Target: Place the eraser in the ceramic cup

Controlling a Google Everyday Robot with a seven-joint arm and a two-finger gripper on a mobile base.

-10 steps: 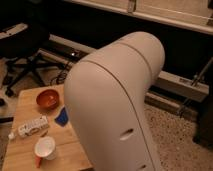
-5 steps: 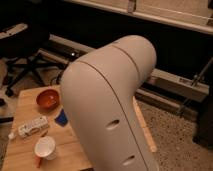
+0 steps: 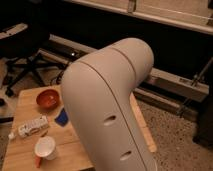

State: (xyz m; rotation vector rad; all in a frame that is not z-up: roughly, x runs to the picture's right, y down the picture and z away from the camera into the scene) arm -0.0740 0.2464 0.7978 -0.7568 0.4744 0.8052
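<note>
Eraser: position cannot be told. Cup (image 3: 46,148) upright on table (image 3: 25,112), near side, just beside packet (image 3: 32,127). Bowl (image 3: 47,99) farther back. Arm (image 3: 110,105) fills centre. Gripper out of view; jaw state cannot be told.

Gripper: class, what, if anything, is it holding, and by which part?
Cannot be told: the gripper is out of view; of the robot only the white arm casing shows.
</note>
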